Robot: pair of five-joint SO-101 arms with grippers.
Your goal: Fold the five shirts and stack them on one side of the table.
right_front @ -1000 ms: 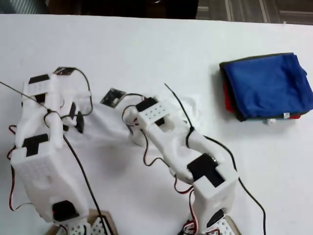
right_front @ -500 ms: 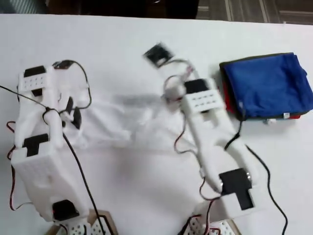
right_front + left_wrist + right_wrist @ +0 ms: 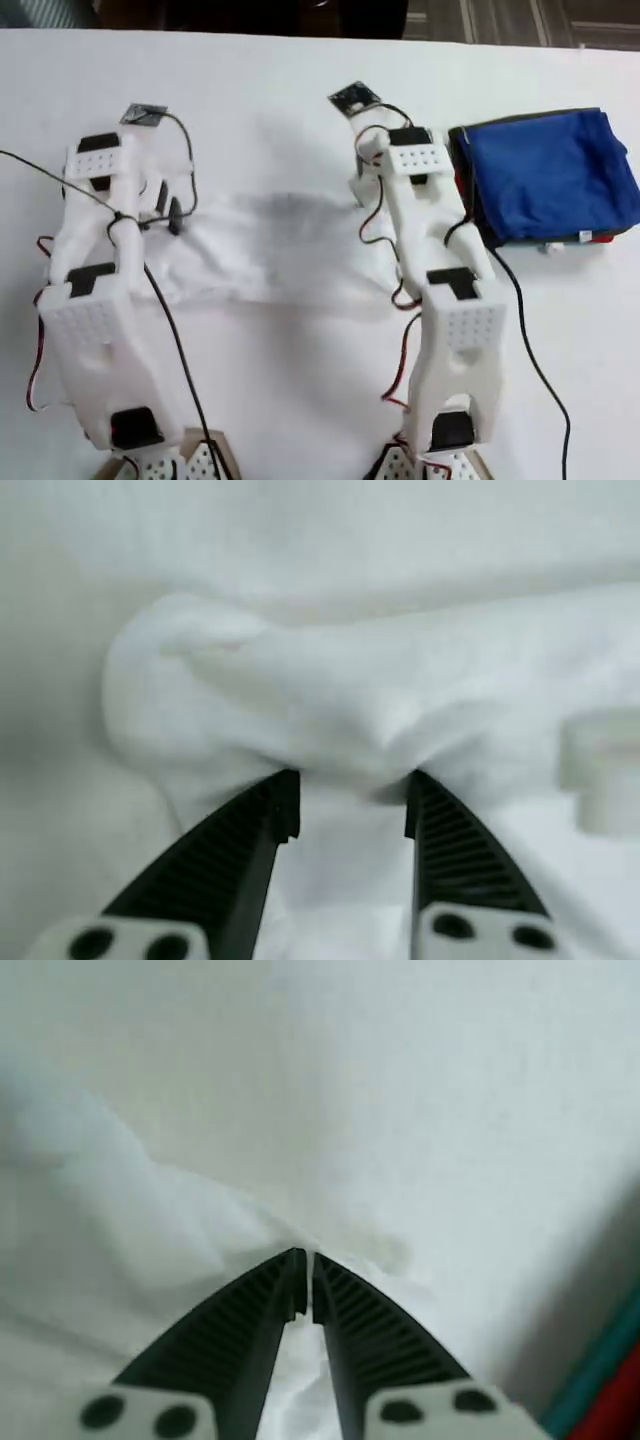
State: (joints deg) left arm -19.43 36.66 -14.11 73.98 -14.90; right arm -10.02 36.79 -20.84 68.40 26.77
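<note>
- From above, we see the white shirt (image 3: 270,250) stretched flat, its long axis running between the left gripper (image 3: 350,802) and the right gripper (image 3: 304,1285).
- Close up, the left jaws stand open over a fold (nothing is clamped in the gap between them), and the right jaws pinch a thin edge.
- Beyond the right jaws sits the folded stack (image 3: 545,175).

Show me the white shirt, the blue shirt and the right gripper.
white shirt (image 3: 270,250), high view, middle of the cloth.
blue shirt (image 3: 550,170), high view, top face.
right gripper (image 3: 305,1272), right wrist view, between fingertips.
</note>
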